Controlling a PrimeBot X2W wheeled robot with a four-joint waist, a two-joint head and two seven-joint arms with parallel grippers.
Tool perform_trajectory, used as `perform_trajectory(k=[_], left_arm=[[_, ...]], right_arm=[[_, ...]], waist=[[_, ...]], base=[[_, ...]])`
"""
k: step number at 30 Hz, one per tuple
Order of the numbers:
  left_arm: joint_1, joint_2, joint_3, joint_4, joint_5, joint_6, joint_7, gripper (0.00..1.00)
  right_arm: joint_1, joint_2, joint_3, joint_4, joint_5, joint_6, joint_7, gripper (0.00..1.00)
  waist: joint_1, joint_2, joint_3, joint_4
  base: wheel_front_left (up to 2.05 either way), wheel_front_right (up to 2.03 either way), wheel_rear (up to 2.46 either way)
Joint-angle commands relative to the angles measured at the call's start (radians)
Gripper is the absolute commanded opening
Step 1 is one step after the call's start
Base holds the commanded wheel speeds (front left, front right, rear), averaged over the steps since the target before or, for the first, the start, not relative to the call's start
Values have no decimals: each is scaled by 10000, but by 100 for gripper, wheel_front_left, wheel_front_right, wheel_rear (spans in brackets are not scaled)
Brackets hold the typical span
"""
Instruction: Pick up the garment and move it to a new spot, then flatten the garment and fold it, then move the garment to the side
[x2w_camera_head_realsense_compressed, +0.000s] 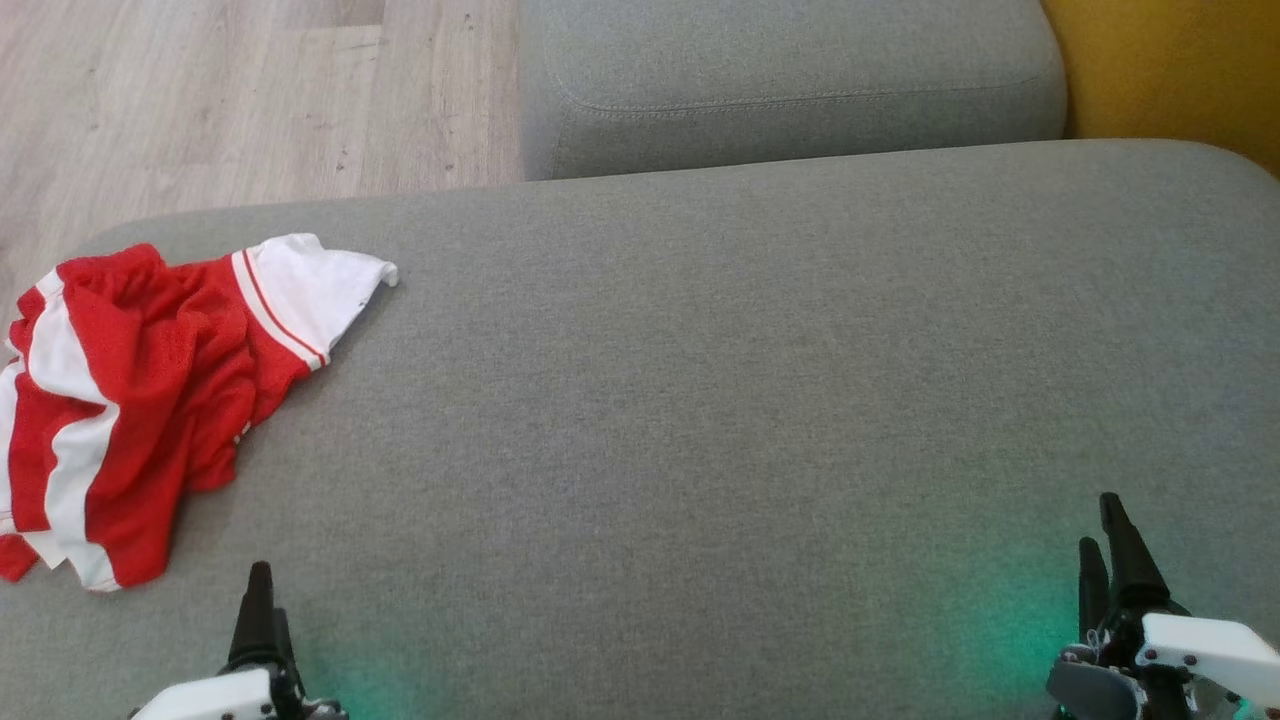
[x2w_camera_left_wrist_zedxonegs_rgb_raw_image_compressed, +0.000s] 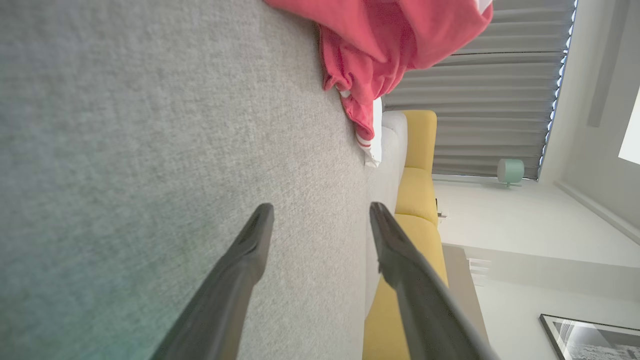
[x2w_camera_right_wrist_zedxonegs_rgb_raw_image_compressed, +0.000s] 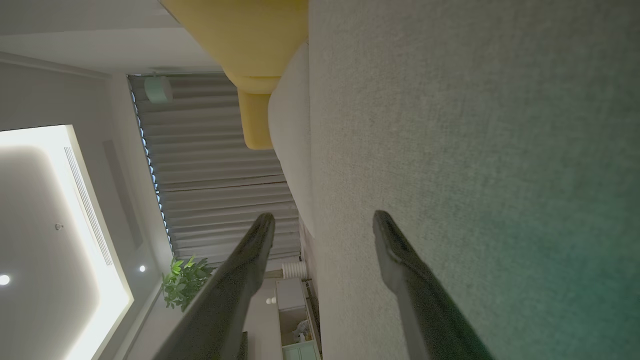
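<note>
In the head view, the garment (x2w_camera_head_realsense_compressed: 130, 400) is lying crumpled at the left edge of the grey cushion (x2w_camera_head_realsense_compressed: 750, 400), its long axis running near-to-far and its white end pointing far-right; no step is judged done. In the left wrist view, the left gripper (x2w_camera_left_wrist_zedxonegs_rgb_raw_image_compressed: 320, 212) is being held wide apart and empty, short of the garment. In the right wrist view, the right gripper (x2w_camera_right_wrist_zedxonegs_rgb_raw_image_compressed: 322, 217) is being held equally spread and empty.

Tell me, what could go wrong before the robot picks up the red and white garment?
The garment lies bunched at the left edge of the grey cushion; a push from the open left gripper might slide it off toward the wooden floor.
Its folds overlap, so a pinch may catch several layers and make flattening harder.
The right gripper is far from it, so helping needs a long reach.
</note>
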Motion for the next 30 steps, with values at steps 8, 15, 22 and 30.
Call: perform_trajectory(k=[8,15,22,30], left_arm=[[-465,53,-184,-622,1042,204,-276,100],[-478,57,-408,-929,2106,448,-481,100],[-475,62,-704,-1225,3282,720,-745,100],[-482,66,-927,-1410,4232,916,-980,100]], right_arm=[[-471,-40,30,-544,-1194,-1,-297,100],[-470,-47,153,-738,-2364,-1,-503,100],[-461,-55,345,-1026,-3537,-2,-767,100],[-470,-62,492,-1192,-4484,-2,-1003,100]], waist=[[0,0,-1,24],[0,0,4,53],[0,0,-20,103],[0,0,-39,132]], base=[[0,0,0],[0,0,0],[0,0,0],[0,0,0]])
